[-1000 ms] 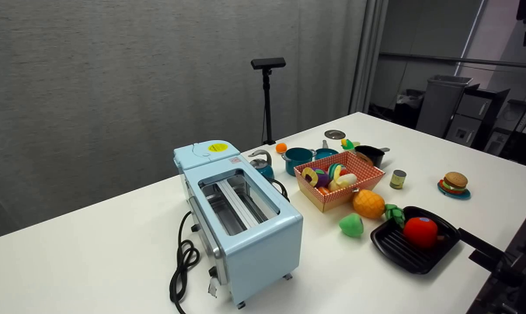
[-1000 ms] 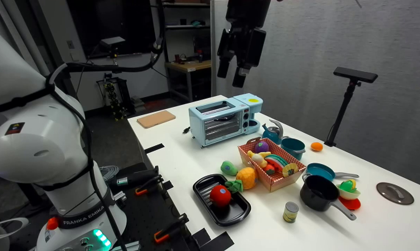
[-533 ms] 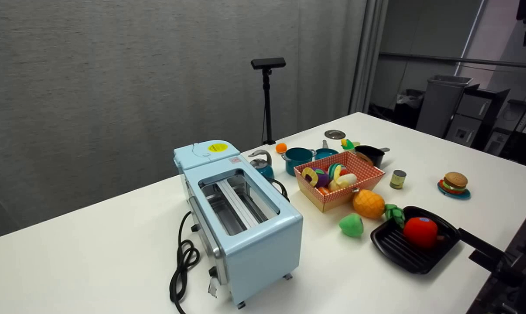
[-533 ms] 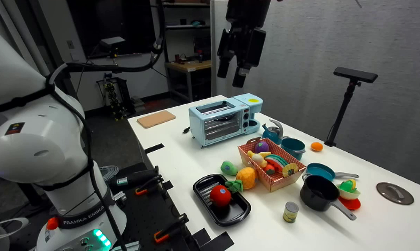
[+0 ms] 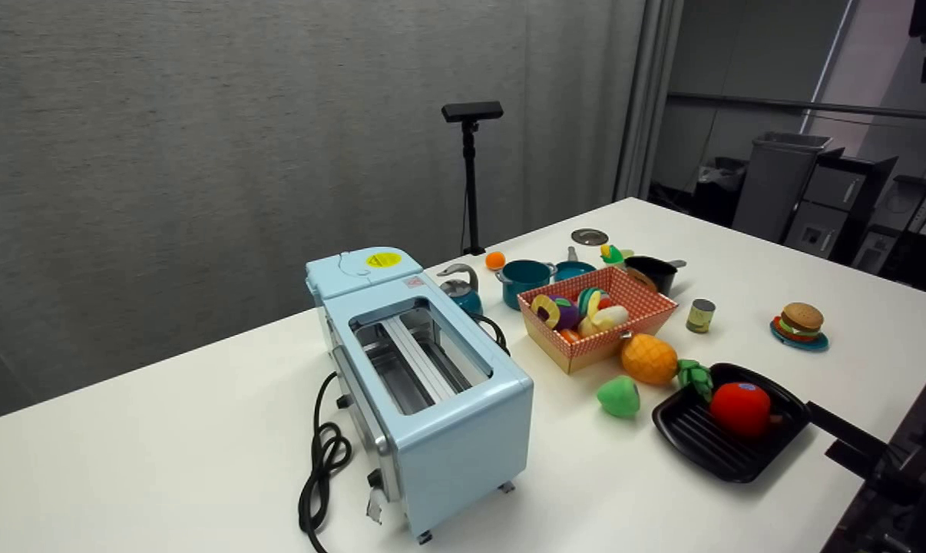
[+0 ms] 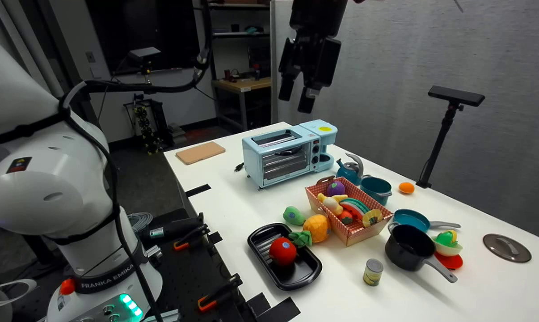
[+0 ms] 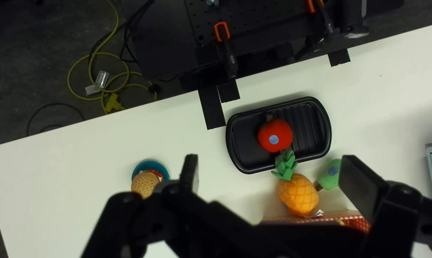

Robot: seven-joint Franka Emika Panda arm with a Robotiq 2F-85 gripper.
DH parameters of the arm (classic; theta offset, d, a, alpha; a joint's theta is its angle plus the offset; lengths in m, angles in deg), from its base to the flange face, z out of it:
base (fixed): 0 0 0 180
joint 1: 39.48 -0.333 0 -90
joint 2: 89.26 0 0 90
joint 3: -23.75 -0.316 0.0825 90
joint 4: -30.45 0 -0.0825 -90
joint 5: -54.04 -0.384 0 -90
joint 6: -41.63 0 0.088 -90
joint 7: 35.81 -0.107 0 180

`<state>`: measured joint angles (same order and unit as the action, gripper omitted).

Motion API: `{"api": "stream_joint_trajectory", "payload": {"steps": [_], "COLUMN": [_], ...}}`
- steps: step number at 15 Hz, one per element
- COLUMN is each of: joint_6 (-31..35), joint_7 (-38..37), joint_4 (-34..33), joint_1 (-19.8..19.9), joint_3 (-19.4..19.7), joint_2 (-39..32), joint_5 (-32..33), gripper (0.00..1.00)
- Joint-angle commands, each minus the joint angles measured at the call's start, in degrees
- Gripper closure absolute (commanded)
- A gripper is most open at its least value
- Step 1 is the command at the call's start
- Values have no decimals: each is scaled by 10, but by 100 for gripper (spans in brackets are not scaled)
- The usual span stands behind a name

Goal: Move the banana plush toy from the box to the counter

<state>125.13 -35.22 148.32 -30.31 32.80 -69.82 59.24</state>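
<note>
The banana plush toy, yellow with a pale peeled part, lies in the box among other toy food in both exterior views (image 5: 605, 316) (image 6: 331, 203). The box has red-and-white checked sides (image 5: 547, 349) (image 6: 339, 230) and stands on the white counter (image 5: 163, 445) (image 6: 233, 205). My gripper (image 6: 296, 98) hangs high above the counter, open and empty. In the wrist view my gripper (image 7: 275, 175) has its fingers wide apart. Only the box's rim (image 7: 330, 217) shows there; the gripper body hides most of the box, and the banana cannot be made out clearly.
A pineapple toy (image 6: 317, 228) and a green toy (image 6: 293, 215) lie beside the box. A black tray (image 6: 312, 268) holds a red toy. A blue toaster oven (image 6: 276, 154), pots (image 6: 410, 246), a can (image 6: 373, 272) and a burger (image 5: 801, 321) stand around it.
</note>
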Motion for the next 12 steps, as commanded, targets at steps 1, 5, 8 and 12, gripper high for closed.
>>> {"api": "stream_joint_trajectory", "payload": {"steps": [1, 5, 8, 12], "joint_6": [0, 0, 5, 18], "joint_7": [0, 3, 9, 23], "joint_4": [3, 2, 1, -2], "joint_1": [1, 2, 2, 0], "joint_3": [4, 6, 8, 8], "joint_2": [2, -1, -8, -23], "joint_5": [0, 5, 11, 27], "gripper": [0, 0, 0, 0]}}
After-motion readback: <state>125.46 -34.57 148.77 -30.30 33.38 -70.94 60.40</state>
